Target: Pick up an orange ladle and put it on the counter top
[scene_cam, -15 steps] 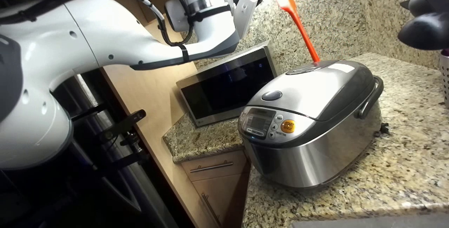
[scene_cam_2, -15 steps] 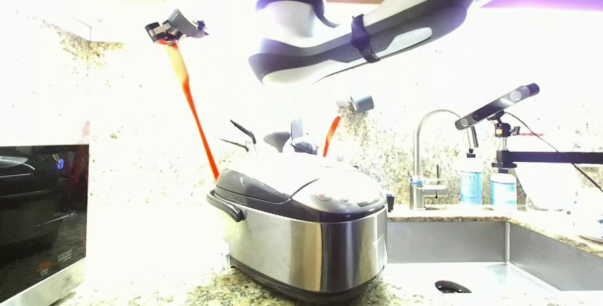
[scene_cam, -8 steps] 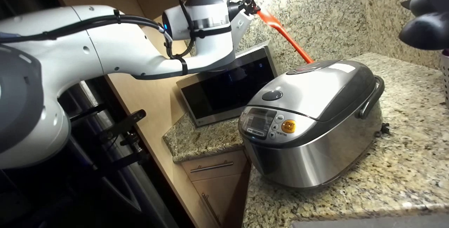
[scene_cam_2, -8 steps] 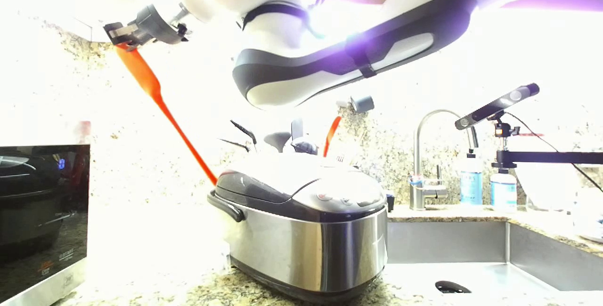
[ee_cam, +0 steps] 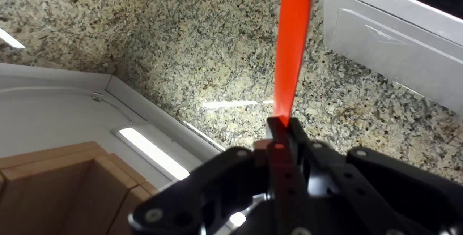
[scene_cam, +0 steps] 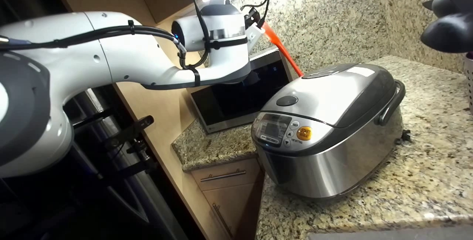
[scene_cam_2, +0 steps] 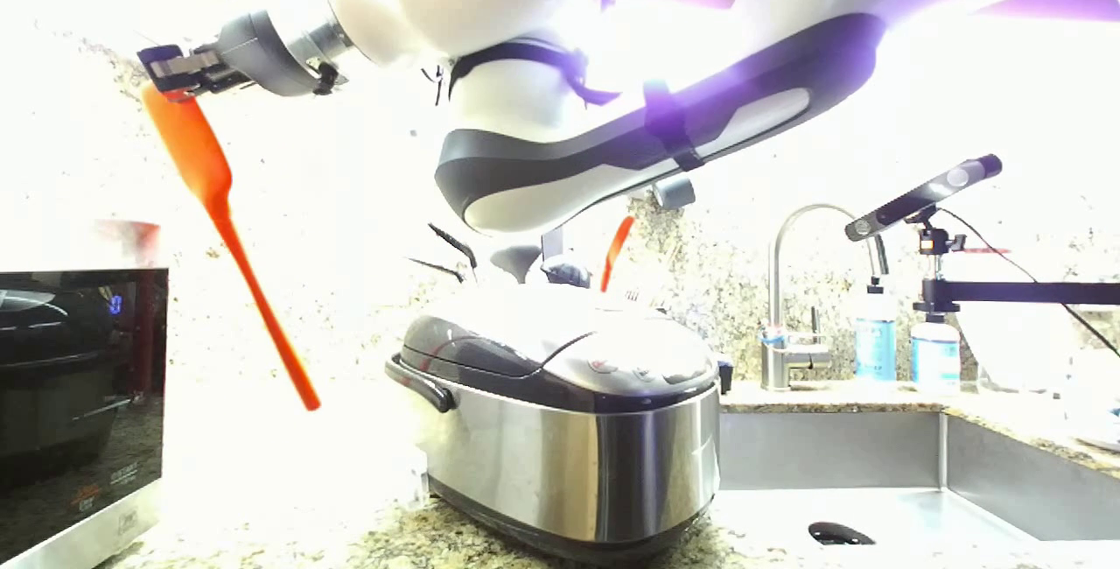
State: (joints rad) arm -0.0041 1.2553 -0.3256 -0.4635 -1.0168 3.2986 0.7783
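Observation:
The bright orange ladle (scene_cam_2: 191,144) hangs in the air from my gripper (scene_cam_2: 166,83), which is shut on its broad end. Its thin handle slants down toward the rice cooker, its tip just left of the cooker in that exterior view. Elsewhere the ladle (scene_cam: 274,37) shows above the microwave, its lower end hidden behind the cooker and the fingertips hidden by the arm. In the wrist view the ladle (ee_cam: 292,39) runs up out of the picture from between the fingertips. The speckled granite counter top (scene_cam: 432,181) spreads beneath the cooker; its back part (scene_cam_2: 385,538) is washed out by glare.
A steel rice cooker (scene_cam: 325,162) stands on the counter beside the ladle. Behind it is a microwave (scene_cam: 240,96). Dark utensils (scene_cam: 449,33) stand at the right, near the granite wall (scene_cam: 332,18). A sink (scene_cam_2: 822,455) lies beyond the cooker. Wooden cabinets (ee_cam: 54,191) hang close overhead.
The gripper has carried the ladle leftward in both exterior views and somewhat lower. The handle's tip, hidden behind the rice cooker before, now shows clear of it in an exterior view.

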